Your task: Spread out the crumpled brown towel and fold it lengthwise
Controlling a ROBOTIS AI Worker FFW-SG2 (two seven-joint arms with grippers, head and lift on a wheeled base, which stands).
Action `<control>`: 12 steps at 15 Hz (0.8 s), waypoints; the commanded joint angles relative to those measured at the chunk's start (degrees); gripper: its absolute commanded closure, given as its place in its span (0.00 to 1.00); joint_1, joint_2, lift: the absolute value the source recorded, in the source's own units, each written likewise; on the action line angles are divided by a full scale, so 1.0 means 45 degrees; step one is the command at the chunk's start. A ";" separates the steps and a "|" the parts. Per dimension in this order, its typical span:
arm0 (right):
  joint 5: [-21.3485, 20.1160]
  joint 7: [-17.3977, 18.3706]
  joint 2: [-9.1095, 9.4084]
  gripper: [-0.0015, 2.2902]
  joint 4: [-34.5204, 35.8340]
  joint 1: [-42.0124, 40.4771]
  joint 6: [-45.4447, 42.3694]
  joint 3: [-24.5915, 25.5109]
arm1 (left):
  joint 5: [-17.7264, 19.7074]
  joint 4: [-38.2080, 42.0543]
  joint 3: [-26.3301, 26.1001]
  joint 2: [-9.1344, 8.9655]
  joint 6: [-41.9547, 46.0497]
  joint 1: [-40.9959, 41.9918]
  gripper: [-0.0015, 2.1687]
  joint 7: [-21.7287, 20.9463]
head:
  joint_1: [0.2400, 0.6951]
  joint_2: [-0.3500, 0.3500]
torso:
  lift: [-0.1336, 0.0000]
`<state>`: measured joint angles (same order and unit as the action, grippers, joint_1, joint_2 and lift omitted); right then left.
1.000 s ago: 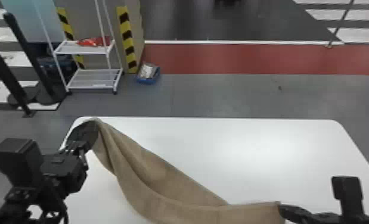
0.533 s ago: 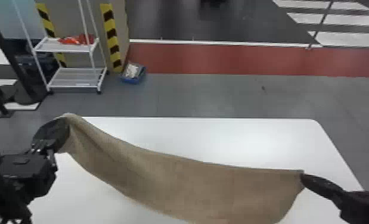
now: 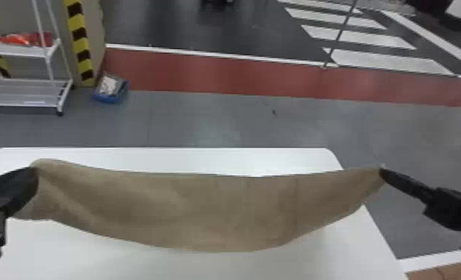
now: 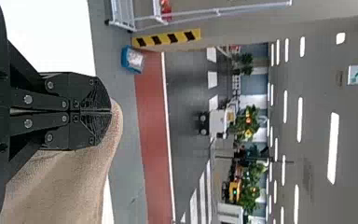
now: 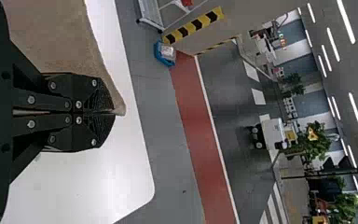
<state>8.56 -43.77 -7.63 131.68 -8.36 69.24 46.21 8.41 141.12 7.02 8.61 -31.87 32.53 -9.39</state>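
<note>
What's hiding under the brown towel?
The white table shows past both long edges of the brown towel. The towel covers the part right beneath it, so I can't tell if anything is hiding there.

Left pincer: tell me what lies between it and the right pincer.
The brown towel spans that stretch, held from the left pincer to the right pincer, its lower edge sagging. The head view shows this.

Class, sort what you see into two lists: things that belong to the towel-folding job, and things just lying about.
Belongs to the job:
- brown towel
- left gripper, shut on the towel
- right gripper, shut on the towel's corner
- white table

Just lying about:
- blue bin
- white rack
- red item on the rack
</note>
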 commanded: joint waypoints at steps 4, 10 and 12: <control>0.0930 -0.0020 -0.0452 0.63 -0.0003 0.0100 0.0346 0.1235 | 0.0574 0.0026 0.0041 0.0001 -0.0213 0.0154 0.87 -0.1272 | 1.00 0.00 | 1.00; 0.0988 0.0039 -0.1253 0.63 -0.1117 0.0315 0.0268 0.2075 | 0.2449 -0.0423 0.1721 -0.0174 0.0099 0.0135 0.87 -0.2366 | 1.00 0.00 | 1.00; 0.0539 0.0078 -0.1292 0.63 -0.1683 0.0217 -0.0240 0.1899 | 0.1628 -0.0540 0.1389 -0.0135 -0.0057 0.0018 0.87 -0.2327 | 1.00 0.00 | 1.00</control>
<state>12.47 -43.40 -13.27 125.81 -7.00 69.98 55.39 18.56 139.00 14.35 7.88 -31.53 33.01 -19.99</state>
